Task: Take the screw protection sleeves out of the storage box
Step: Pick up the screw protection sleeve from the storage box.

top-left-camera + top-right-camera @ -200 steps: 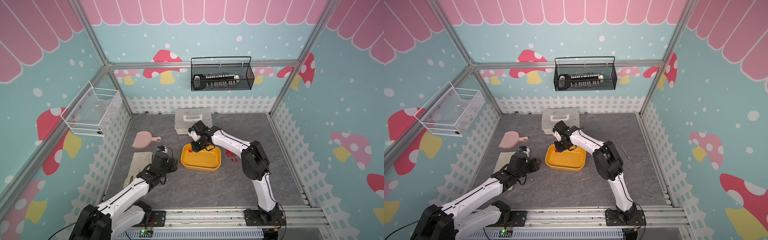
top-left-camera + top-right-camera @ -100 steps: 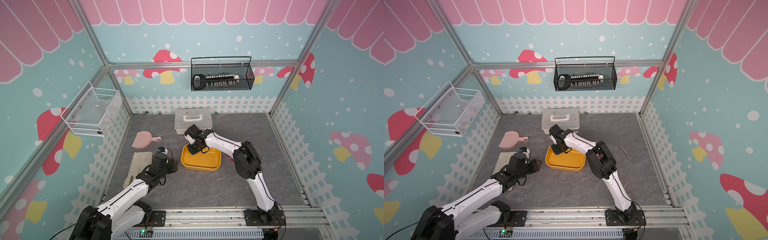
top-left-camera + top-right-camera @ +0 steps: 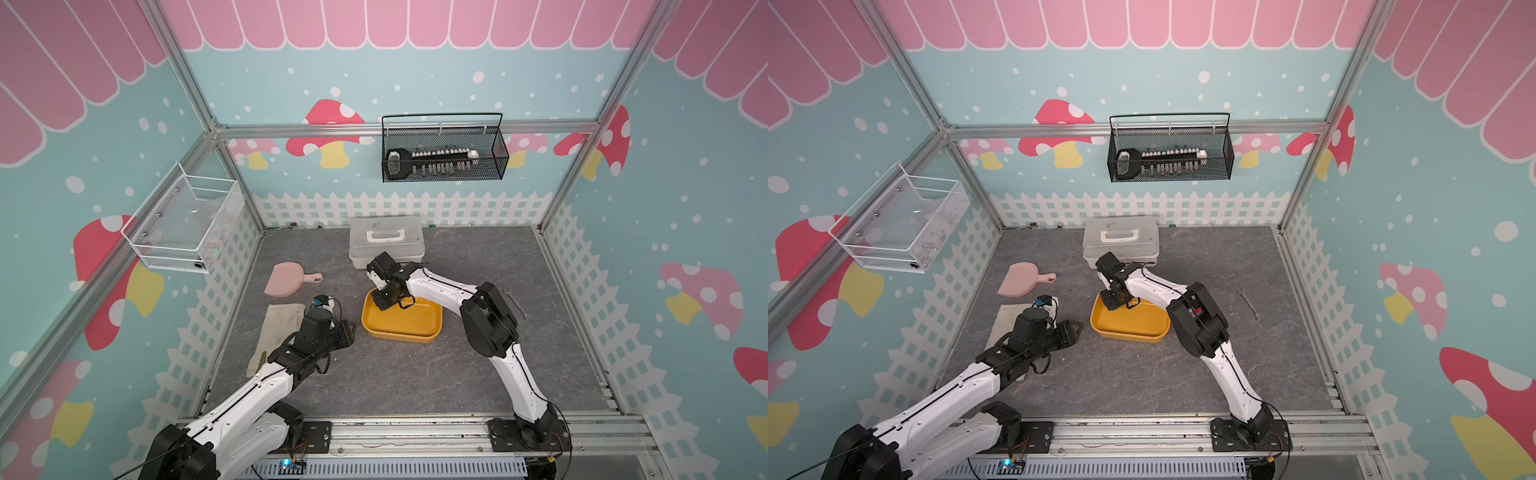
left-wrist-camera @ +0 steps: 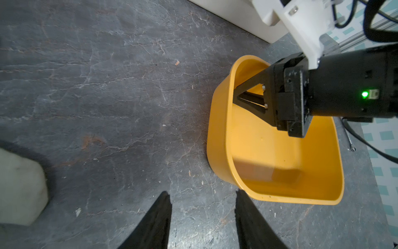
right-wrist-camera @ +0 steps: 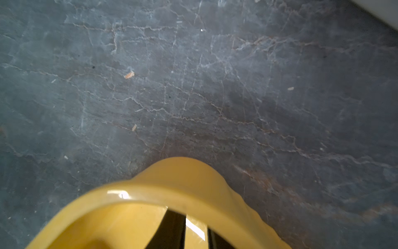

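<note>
— Where are the screw protection sleeves?
— None shows inside the storage box (image 4: 219, 133); elsewhere, I cannot tell. My right gripper (image 4: 238, 98) sits in its corner, jaws nearly together, hold unclear. I'd rise straight, clearing the rim.

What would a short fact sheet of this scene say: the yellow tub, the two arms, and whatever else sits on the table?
Storage box: yellow tub, upright on the grey table; no red sleeves visible inside.
Right end effector: inside the box at a corner, fingers close together; grip unclear.
Left end effector: open, empty, short of the box.
Also on table: white case, pink scoop, cloth, wrench.
</note>
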Robot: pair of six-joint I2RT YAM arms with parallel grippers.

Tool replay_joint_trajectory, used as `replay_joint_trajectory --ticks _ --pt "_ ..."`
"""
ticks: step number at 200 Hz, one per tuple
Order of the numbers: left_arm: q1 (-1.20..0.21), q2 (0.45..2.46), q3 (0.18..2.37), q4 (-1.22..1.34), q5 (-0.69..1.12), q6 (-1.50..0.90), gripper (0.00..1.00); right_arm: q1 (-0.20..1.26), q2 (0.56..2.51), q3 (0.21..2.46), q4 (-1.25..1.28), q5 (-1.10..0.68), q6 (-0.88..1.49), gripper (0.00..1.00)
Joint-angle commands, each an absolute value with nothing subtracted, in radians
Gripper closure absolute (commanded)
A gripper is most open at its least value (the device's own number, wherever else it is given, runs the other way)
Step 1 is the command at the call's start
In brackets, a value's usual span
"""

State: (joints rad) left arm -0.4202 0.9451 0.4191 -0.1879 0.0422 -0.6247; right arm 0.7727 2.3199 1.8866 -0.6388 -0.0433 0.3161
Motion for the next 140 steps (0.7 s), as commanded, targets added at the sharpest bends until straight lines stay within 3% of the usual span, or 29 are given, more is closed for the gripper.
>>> replay_joint_trajectory --ticks 1,54,140 --pt "-0.414 0.942 0.418 -0.212 0.048 -0.618 0.5 0.779 2.354 1.892 -0.636 -0.032 0.324 0.79" --pt "-0.415 0.948 0.422 -0.208 0.052 -0.618 0.5 0.779 2.358 1.888 -0.637 -0.034 0.316 0.81" --pt "-0.414 0.949 0.421 -0.207 0.054 -0.62 0.5 0.781 2.286 1.835 -0.632 -0.021 0.305 0.93"
